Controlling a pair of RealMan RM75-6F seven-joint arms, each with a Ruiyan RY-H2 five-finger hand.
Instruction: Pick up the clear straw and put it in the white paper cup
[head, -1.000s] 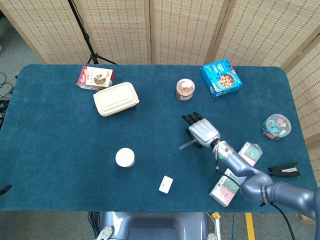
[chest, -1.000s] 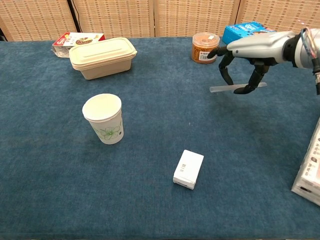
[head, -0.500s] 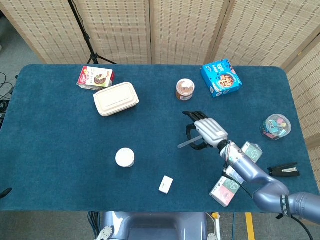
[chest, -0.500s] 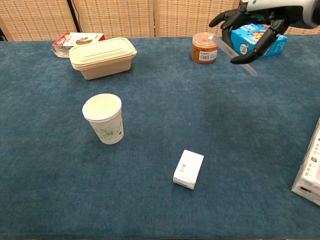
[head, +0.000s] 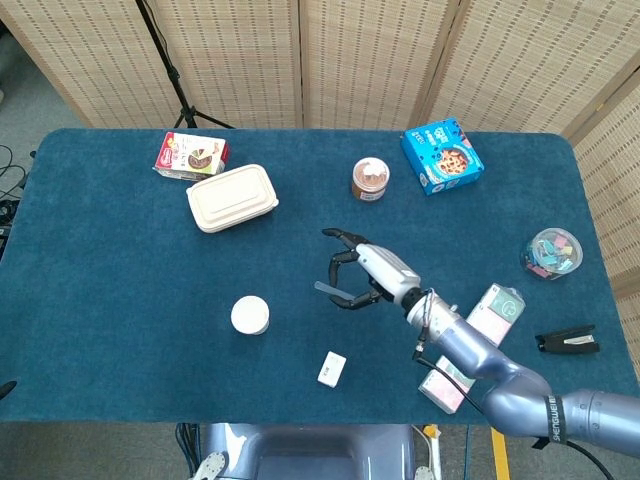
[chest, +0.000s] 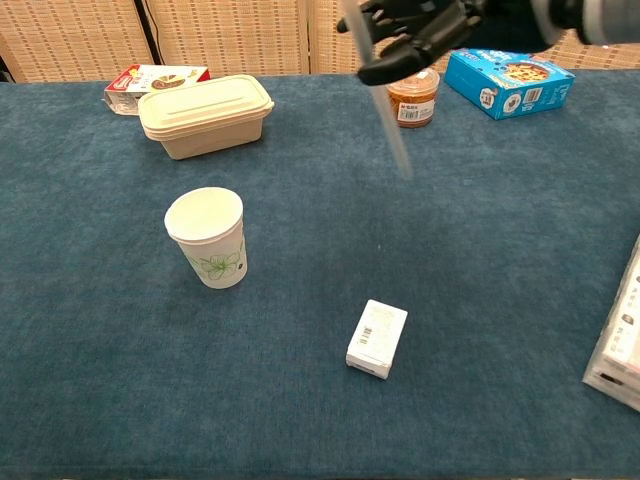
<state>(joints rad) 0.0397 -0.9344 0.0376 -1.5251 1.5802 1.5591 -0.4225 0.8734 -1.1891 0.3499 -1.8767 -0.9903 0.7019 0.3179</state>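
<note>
Your right hand (chest: 415, 35) held the clear straw (chest: 388, 115) tight in its fingers, up in the air above the blue worktop (chest: 500, 260). The straw hung down at a slant, with its low end free. The white paper cup (chest: 208, 236) stood upright, well apart from the hand, toward your left, with its mouth open. To do this step well, you needed to bring the straw's low end right over the cup's mouth, tip it straighter, and only then let go. Only a fingertip of your left hand showed.
</note>
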